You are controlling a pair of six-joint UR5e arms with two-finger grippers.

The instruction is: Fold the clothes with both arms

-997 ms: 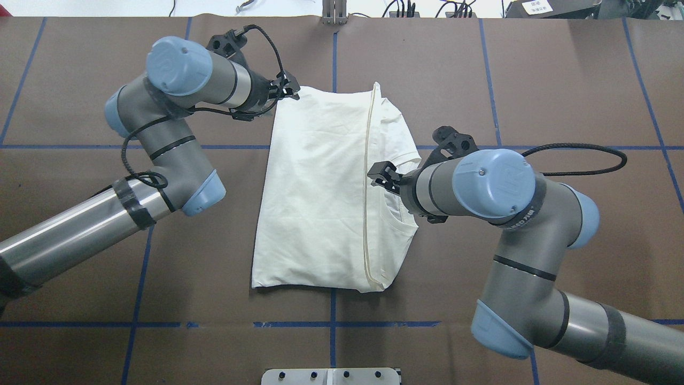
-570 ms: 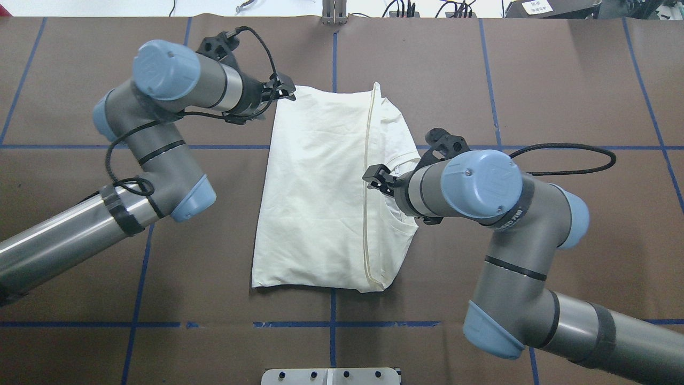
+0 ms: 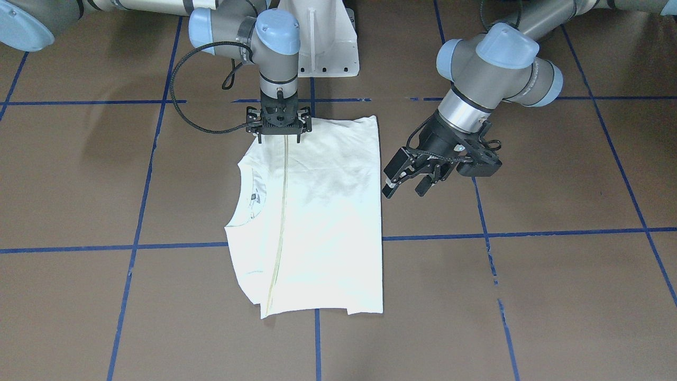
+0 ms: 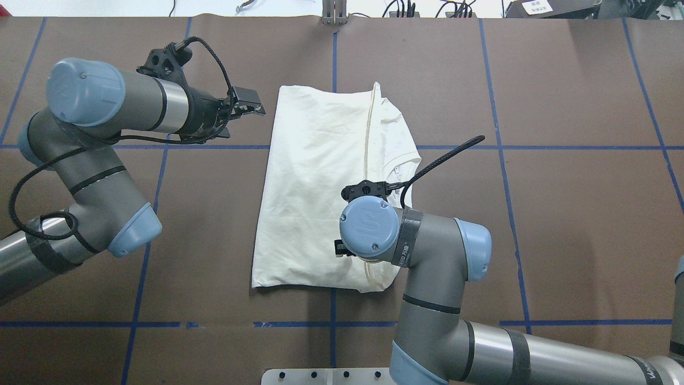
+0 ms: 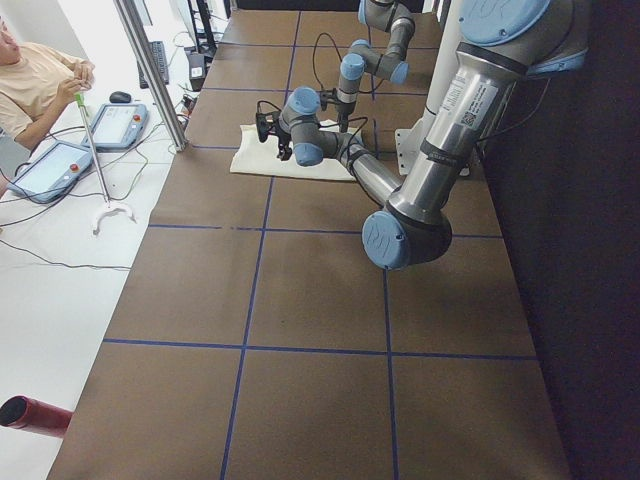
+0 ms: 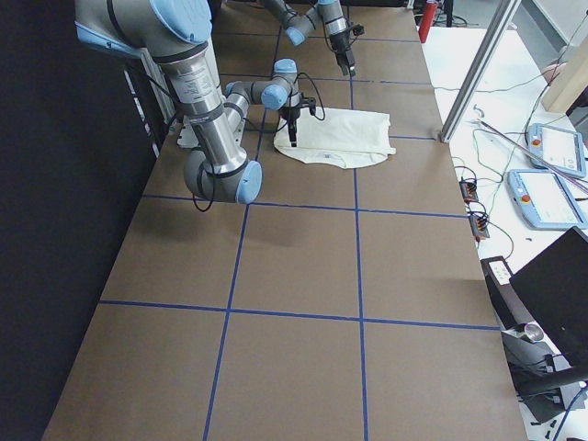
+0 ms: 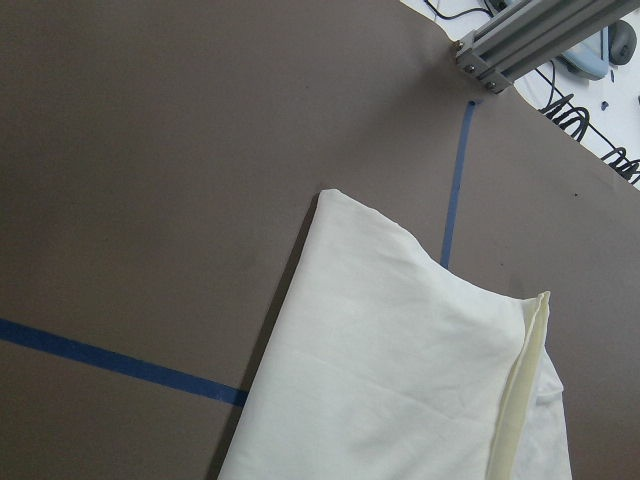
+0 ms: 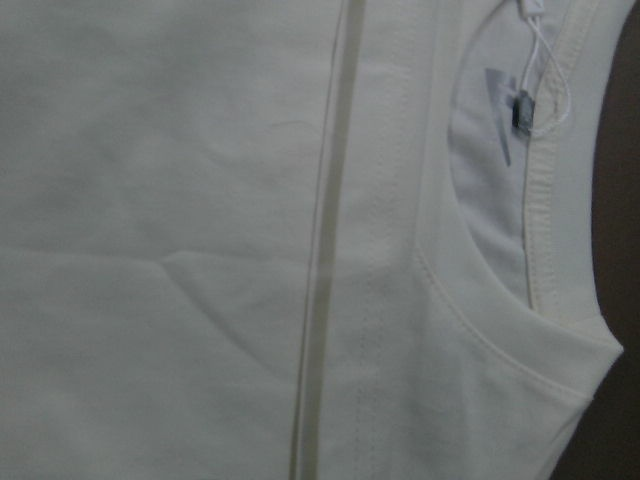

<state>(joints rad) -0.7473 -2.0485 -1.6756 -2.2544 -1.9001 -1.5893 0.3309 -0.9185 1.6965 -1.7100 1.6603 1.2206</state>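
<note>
T-shirt [image 4: 315, 187], cream-white and folded plain side up, lies flat at the middle of the brown table [image 4: 534, 240]. Right gripper [image 3: 280, 138] points straight down at its edge nearest the robot; those fingers are wide apart. Left gripper [image 3: 404, 193] hovers just beside it, fingers apart and empty.

Overhead and front views face oppositely, sharing the T-shirt [image 4: 320, 187].

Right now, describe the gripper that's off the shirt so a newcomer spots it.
On the brown table, find the cream shirt at its centre. In the overhead view, the left gripper hangs over bare table beside the shirt's far left corner, jaws open. The right gripper points straight down onto the shirt.
</note>
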